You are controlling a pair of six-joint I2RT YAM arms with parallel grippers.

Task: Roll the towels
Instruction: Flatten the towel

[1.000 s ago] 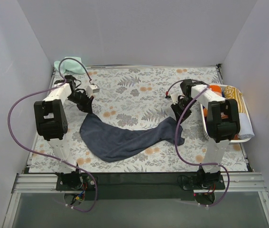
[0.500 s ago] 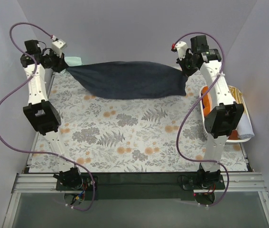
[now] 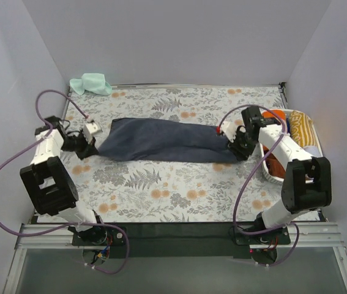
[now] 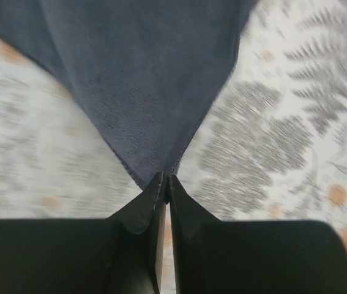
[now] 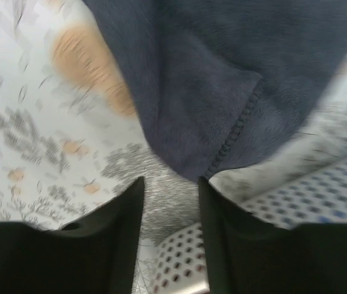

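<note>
One navy towel (image 3: 161, 141) flat overhead, wrist views alone show left claw (image 4: 165, 179) pinching its corner, right claw (image 5: 169, 182) parted.

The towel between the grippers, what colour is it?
The towel is dark navy; clearest in top external.

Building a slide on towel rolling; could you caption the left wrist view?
Left gripper pinches one corner of the dark navy terry towel, with the floral-print table covering beneath.

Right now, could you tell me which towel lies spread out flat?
The dark navy towel, mid-table; the mint green towel sits bunched in the far left corner.
</note>
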